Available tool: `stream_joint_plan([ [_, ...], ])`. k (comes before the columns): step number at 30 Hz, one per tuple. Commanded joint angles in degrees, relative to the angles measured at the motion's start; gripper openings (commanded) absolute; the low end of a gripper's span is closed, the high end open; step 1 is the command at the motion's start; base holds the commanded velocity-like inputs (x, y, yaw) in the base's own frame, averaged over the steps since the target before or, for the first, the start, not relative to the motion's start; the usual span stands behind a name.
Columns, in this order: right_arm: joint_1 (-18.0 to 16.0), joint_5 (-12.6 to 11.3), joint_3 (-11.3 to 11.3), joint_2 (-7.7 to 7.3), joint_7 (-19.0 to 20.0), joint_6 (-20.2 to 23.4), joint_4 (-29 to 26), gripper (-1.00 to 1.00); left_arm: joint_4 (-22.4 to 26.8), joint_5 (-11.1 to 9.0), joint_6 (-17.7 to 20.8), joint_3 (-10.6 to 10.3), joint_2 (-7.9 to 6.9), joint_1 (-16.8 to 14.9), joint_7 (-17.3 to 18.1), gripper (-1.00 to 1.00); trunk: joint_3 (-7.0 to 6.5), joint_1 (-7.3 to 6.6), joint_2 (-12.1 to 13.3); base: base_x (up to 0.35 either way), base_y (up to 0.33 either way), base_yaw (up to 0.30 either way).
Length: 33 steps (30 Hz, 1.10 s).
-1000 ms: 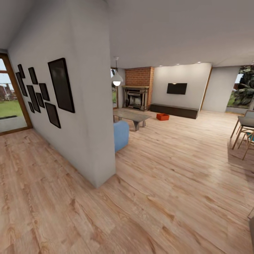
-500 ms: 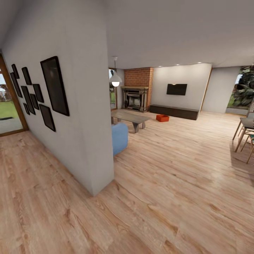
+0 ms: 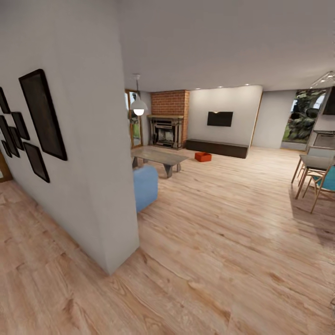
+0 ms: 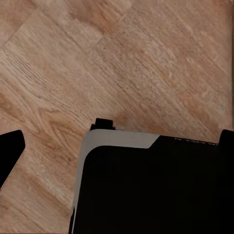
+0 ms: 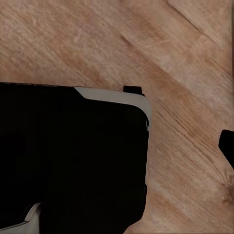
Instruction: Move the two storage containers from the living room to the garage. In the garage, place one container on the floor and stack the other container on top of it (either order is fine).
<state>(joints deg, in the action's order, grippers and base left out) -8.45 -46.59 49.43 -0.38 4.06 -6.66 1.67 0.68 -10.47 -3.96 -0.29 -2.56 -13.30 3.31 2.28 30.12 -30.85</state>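
Observation:
Far across the living room's light wood plank floor (image 3: 223, 223), an orange-red storage container (image 3: 203, 157) sits in front of the long dark low cabinet (image 3: 217, 148). From here I make out one orange shape; I cannot tell whether it is one bin or two. Both wrist views look down at the planks over the robot's black body. A dark fingertip (image 4: 9, 157) shows at the edge of the left wrist view, and another dark fingertip (image 5: 228, 146) at the edge of the right wrist view. Nothing is seen held.
A grey partition wall (image 3: 93, 177) with black frames stands close on the left. Beyond its end are a blue seat (image 3: 145, 187) and a low coffee table (image 3: 159, 157). A dining table with chairs (image 3: 316, 174) is at the right. Brick fireplace (image 3: 167, 125) and TV (image 3: 220, 118) line the far wall.
The whole picture has shifted: the camera has advanced and turned, so the partition wall looms larger at the left and more of the dining area shows. The container has not moved.

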Motion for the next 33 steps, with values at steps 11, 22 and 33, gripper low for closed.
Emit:
stream_joint_plan([
  [11,-0.08,-0.61,0.40,0.03,0.42,-0.24,0.16,1.00,-0.07,-0.51,-0.17,-0.06,-0.06,-0.02,0.29,1.00,-0.21,0.06,-0.09,0.323,0.000,-0.174],
  [22,-0.07,-0.61,0.40,0.03,0.42,-0.20,0.18,1.00,-0.07,-0.52,-0.17,-0.06,-0.06,-0.05,0.29,1.00,-0.52,0.06,-0.09,0.323,0.000,-0.161],
  [33,-0.05,-0.41,0.46,0.08,0.42,-0.20,0.17,1.00,-0.07,-0.52,-0.17,-0.06,-0.07,-0.05,0.29,1.00,-0.70,0.06,-0.09,0.323,0.000,-0.070],
])
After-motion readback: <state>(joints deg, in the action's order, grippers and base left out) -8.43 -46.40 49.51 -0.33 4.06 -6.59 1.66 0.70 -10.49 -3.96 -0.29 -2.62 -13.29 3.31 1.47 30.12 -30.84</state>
